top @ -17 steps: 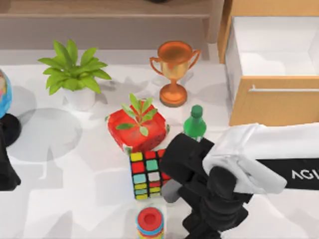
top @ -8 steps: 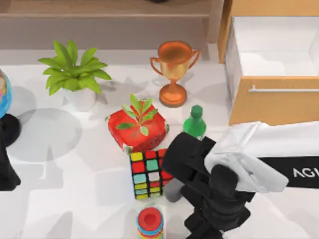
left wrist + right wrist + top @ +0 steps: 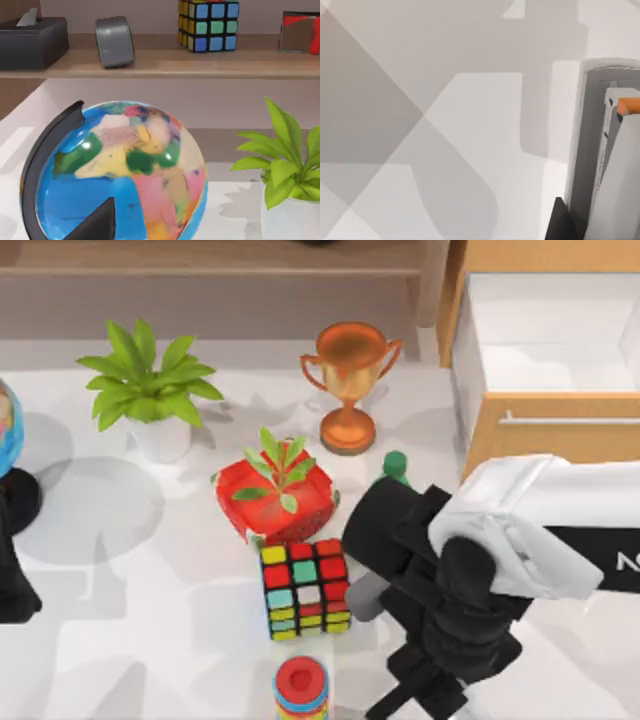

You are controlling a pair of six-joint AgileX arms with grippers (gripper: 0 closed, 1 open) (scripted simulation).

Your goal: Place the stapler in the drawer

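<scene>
R gripper (image 3: 365, 598) sits low over the white faceted tabletop (image 3: 150, 570), fingers clamped on the stapler (image 3: 612, 165): pale grey-white wedge w/ orange tab. Rubik's cube (image 3: 303, 588) just beside it; tan wood drawer (image 3: 548, 445), open w/ white inside, beyond it. L arm parked by glossy globe (image 3: 117, 172)

— What sits along the back of the table?

— A leafy potted plant (image 3: 148, 390) in a white pot at the left, and a copper trophy (image 3: 349, 383) near the middle.

— And in front of those?

— A red box (image 3: 276, 497) with a green sprig on top, a colour cube (image 3: 303, 587) just in front of it, and a green bottle (image 3: 395, 466) to its right. Stacked rings (image 3: 301, 686) with a red top stand at the front edge.

— Anything at the far left?

— A globe (image 3: 120, 175) on a dark stand. Behind it, a shelf (image 3: 160, 62) holds a black tissue box (image 3: 31, 42), a grey roll (image 3: 114, 41) and a second cube (image 3: 208, 24).
</scene>
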